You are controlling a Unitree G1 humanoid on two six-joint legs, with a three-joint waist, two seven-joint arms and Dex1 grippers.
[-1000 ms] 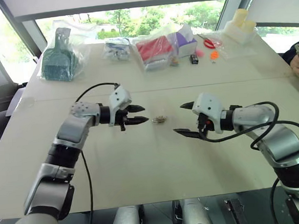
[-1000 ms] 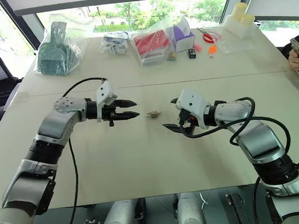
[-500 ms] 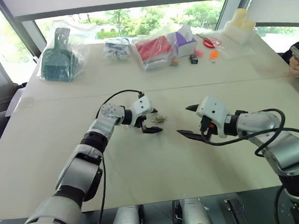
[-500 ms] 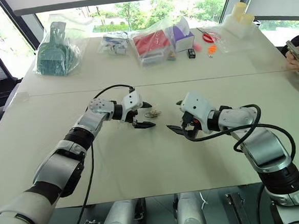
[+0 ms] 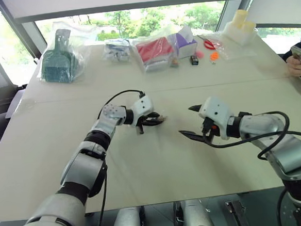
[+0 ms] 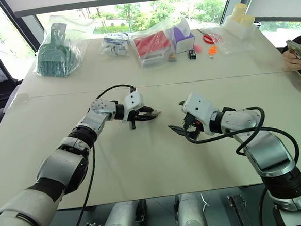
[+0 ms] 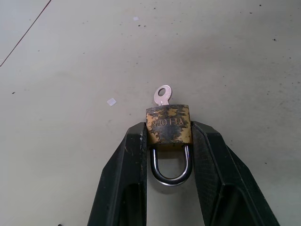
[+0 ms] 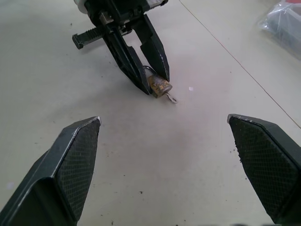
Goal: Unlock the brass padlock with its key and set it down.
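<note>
Brass, worn and blotched, the brass padlock (image 7: 168,125) sits pinched between the two black fingers (image 7: 126,160) of my left gripper (image 5: 156,121), low over the middle of the pale table (image 5: 144,165), its silvery shackle (image 7: 171,169) pointing back toward my wrist and the key (image 7: 162,94) standing out of the body's far end. My right gripper (image 5: 191,121) hangs just above the table near the lock, facing it, fingers spread wide with nothing between them. Bagged goods (image 5: 154,49) lie along the table's far edge, well apart from both grippers.
</note>
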